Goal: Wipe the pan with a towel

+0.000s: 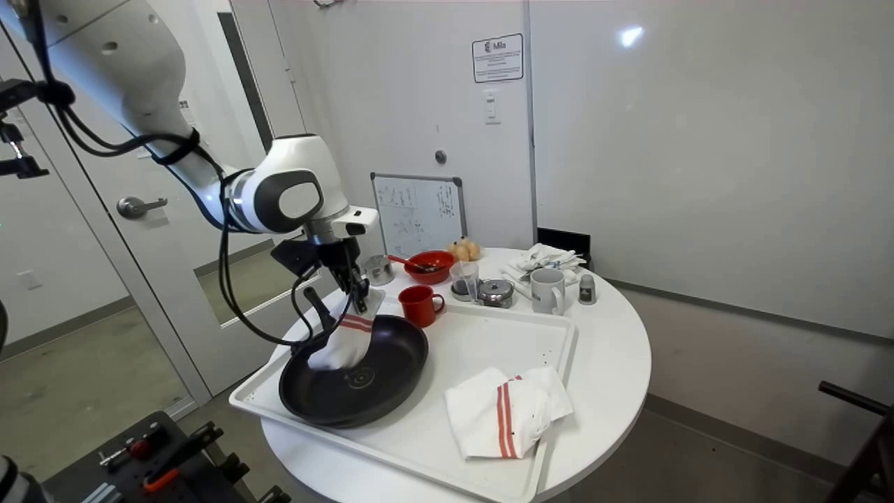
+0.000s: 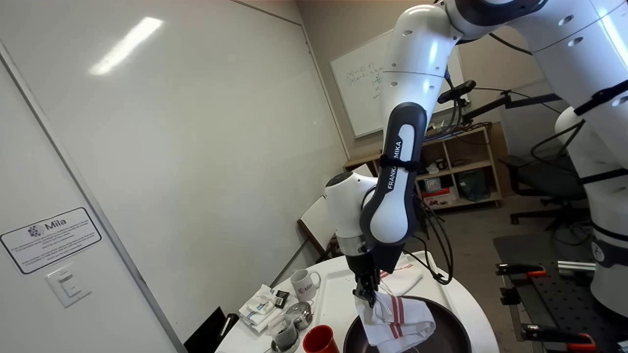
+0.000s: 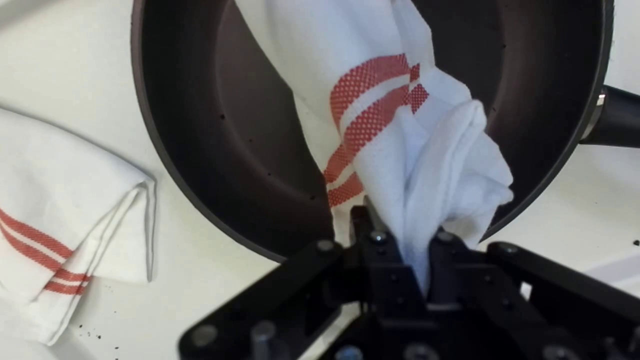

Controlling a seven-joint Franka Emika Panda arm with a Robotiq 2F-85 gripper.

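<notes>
Low in the wrist view, the tool (image 3: 407, 240) pinches a red-striped towel (image 3: 390, 135), likely so its loose part can rub the black frying pan (image 3: 265, 120).

The pan (image 1: 387, 378) is showing a smooth, satiny inside, its handle (image 3: 620, 120) looking plastic beside a bright metal collar (image 3: 593, 117). The towel (image 3: 384, 165) is showing woven cloth, its stripes (image 3: 372, 125) displaying a dotted weave. The tray (image 1: 503, 335) is looking like smooth plastic. The pot (image 1: 496, 293) is gleaming like polished metal, the arm (image 2: 412, 59) is shining glossy, and the shelf (image 2: 494, 171) is looking wooden.
</notes>
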